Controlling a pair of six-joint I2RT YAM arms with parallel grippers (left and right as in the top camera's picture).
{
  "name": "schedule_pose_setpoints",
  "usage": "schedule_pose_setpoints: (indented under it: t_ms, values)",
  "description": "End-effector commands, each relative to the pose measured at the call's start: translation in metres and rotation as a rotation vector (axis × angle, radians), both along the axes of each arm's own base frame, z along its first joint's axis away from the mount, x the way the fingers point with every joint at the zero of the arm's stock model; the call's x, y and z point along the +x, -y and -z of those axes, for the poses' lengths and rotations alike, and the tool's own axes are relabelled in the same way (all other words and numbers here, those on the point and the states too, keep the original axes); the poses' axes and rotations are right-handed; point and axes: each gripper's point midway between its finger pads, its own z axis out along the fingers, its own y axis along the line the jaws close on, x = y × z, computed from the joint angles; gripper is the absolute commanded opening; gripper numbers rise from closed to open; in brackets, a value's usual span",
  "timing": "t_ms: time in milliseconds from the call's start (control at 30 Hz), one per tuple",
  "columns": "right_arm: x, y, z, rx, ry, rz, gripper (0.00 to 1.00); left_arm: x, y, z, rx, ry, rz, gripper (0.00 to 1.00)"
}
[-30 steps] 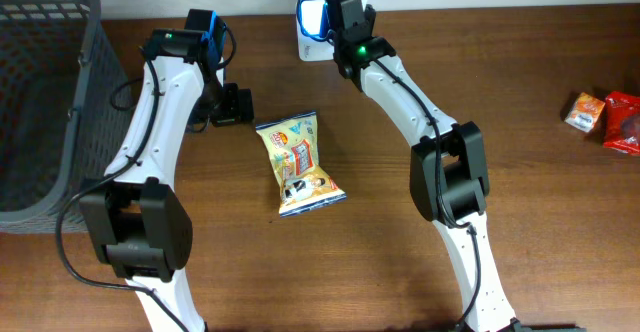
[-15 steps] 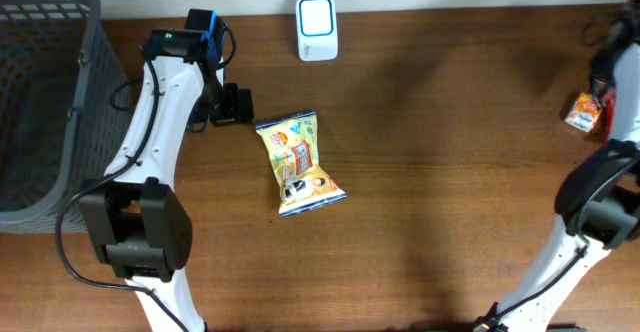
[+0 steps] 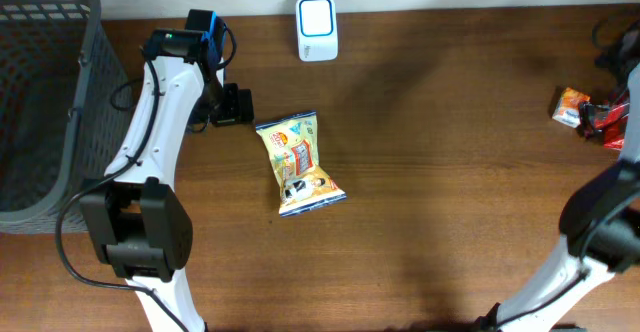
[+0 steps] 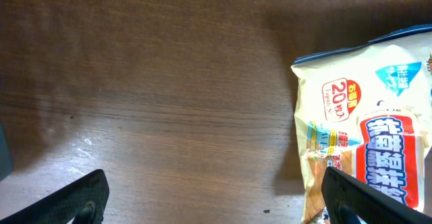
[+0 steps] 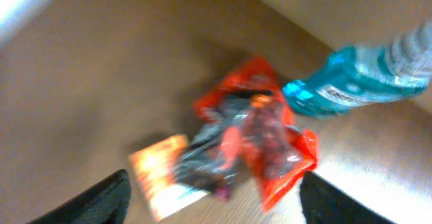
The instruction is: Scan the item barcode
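Observation:
A yellow snack bag (image 3: pixel 298 164) lies flat at the table's middle, and its upper left corner (image 4: pixel 364 116) shows in the left wrist view. The white scanner (image 3: pixel 317 28) with a blue face stands at the back edge. My left gripper (image 4: pixel 216 204) hangs open just left of the bag, its right fingertip (image 4: pixel 351 197) over the bag's edge. My right gripper (image 5: pixel 216 204) is open above a red packet (image 5: pixel 270 129) and a small orange packet (image 5: pixel 162 173) at the far right; this view is blurred. Nothing sits between either pair of fingers.
A dark grey mesh basket (image 3: pixel 40 102) fills the left side. A teal bottle (image 5: pixel 351 82) lies beyond the red packet (image 3: pixel 610 122). The orange packet (image 3: pixel 570 107) sits beside it near the right table edge.
The right arm swung from the scanner at the back to the far right edge over the packets, and its jaws opened. The left arm stayed put.

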Motion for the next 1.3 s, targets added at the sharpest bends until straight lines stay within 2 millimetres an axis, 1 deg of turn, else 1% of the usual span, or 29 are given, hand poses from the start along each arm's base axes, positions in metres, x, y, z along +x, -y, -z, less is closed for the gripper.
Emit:
schedule_pose_setpoints:
  t_ms: [0, 33, 67, 100, 133, 167, 200, 233, 267, 333, 367, 400, 467, 567, 600, 633, 667, 700, 733, 767, 900, 933, 1000, 1033, 1133, 1167, 1200, 1233, 1267]
  values:
    - [0.019, -0.103, -0.115, 0.094, 0.296, -0.29, 0.83, -0.001, 0.002, -0.001, -0.011, 0.002, -0.004, 0.99]
    - [0.025, -0.153, -0.138, 0.171, 0.368, -0.439, 0.99, -0.001, 0.002, -0.001, -0.011, 0.002, -0.004, 0.99]
    - [0.027, -0.195, -0.15, 0.253, 0.409, -0.569, 0.99, -0.001, 0.002, -0.001, -0.011, 0.002, -0.004, 0.99]
    - [0.027, -0.248, -0.154, 0.38, 0.426, -0.726, 0.99, -0.001, 0.002, -0.001, -0.011, 0.002, -0.004, 0.99]
    - [0.021, -0.288, -0.148, 0.491, 0.397, -0.829, 0.99, -0.001, 0.002, -0.001, -0.011, 0.002, -0.004, 0.99]
    - [0.01, -0.324, -0.132, 0.574, 0.318, -0.882, 0.99, -0.001, 0.002, -0.001, -0.011, 0.002, -0.004, 0.99]
    - [-0.001, -0.354, -0.113, 0.63, 0.222, -0.914, 0.99, -0.001, 0.002, -0.001, -0.011, 0.002, -0.004, 0.99]
    - [-0.009, -0.376, -0.098, 0.662, 0.152, -0.938, 0.99, -0.001, 0.002, -0.001, -0.011, 0.002, -0.004, 0.99]
    - [-0.022, -0.411, -0.071, 0.706, 0.039, -0.98, 0.99, -0.001, 0.002, -0.001, -0.011, 0.002, -0.004, 0.99]
    - [-0.044, -0.47, -0.029, 0.756, -0.113, -1.07, 0.98, -0.001, 0.002, -0.001, -0.011, 0.002, -0.004, 0.99]
    - [-0.055, -0.504, -0.007, 0.77, -0.184, -1.127, 0.99, -0.001, 0.002, -0.001, -0.011, 0.002, -0.004, 0.99]
    - [-0.06, -0.517, 0.0, 0.773, -0.209, -1.152, 0.99, -0.001, 0.002, -0.001, -0.011, 0.002, -0.004, 0.99]
    - [-0.078, -0.551, 0.013, 0.777, -0.274, -1.219, 0.99, -0.001, 0.002, -0.001, -0.011, 0.002, -0.004, 0.99]
    - [-0.105, -0.582, 0.02, 0.779, -0.337, -1.283, 0.99, -0.001, 0.002, -0.001, -0.011, 0.002, -0.004, 0.99]
    - [-0.113, -0.588, 0.029, 0.778, -0.371, -1.238, 0.98, -0.001, 0.002, -0.001, -0.011, 0.002, -0.004, 0.99]
    - [-0.118, -0.582, 0.047, 0.719, -0.413, -1.087, 0.99, -0.001, 0.002, -0.001, -0.011, 0.002, -0.004, 0.99]
    - [-0.124, -0.578, 0.061, 0.674, -0.442, -0.995, 0.99, -0.001, 0.002, -0.001, -0.011, 0.002, -0.004, 0.99]
    - [-0.135, -0.58, 0.074, 0.681, -0.471, -0.901, 0.99, -0.001, 0.002, -0.001, -0.011, 0.002, -0.004, 0.99]
    - [-0.143, -0.584, 0.079, 0.694, -0.488, -0.856, 0.99, -0.001, 0.002, -0.001, -0.011, 0.002, -0.004, 0.99]
    - [-0.147, -0.588, 0.079, 0.691, -0.49, -0.869, 0.99, -0.001, 0.002, -0.001, -0.011, 0.002, -0.004, 0.99]
    - [-0.151, -0.587, 0.083, 0.669, -0.502, -0.869, 0.98, -0.001, 0.002, -0.001, -0.011, 0.002, -0.004, 0.99]
    - [-0.151, -0.593, 0.088, 0.668, -0.491, -0.891, 0.98, -0.001, 0.002, -0.001, -0.011, 0.002, -0.004, 0.99]
    - [-0.146, -0.604, 0.098, 0.644, -0.456, -1.006, 0.98, -0.001, 0.002, -0.001, -0.011, 0.002, -0.004, 0.99]
    - [-0.147, -0.605, 0.105, 0.642, -0.452, -1.01, 0.97, -0.001, 0.002, -0.001, -0.011, 0.002, -0.004, 0.99]
    - [-0.149, -0.603, 0.108, 0.642, -0.463, -1.0, 0.91, -0.001, 0.002, -0.001, -0.011, 0.002, -0.004, 0.99]
    - [-0.148, -0.603, 0.108, 0.645, -0.458, -0.997, 0.82, -0.001, 0.002, -0.001, -0.011, 0.002, -0.004, 0.99]
    - [-0.148, -0.603, 0.108, 0.644, -0.459, -0.996, 0.7, -0.001, 0.002, -0.001, -0.011, 0.002, -0.004, 0.99]
    - [-0.149, -0.603, 0.108, 0.645, -0.464, -0.995, 0.5, -0.001, 0.002, -0.001, -0.011, 0.002, -0.004, 0.99]
    - [-0.155, -0.604, 0.108, 0.667, -0.485, -0.996, 0.4, -0.001, 0.002, -0.001, -0.011, 0.002, -0.004, 0.99]
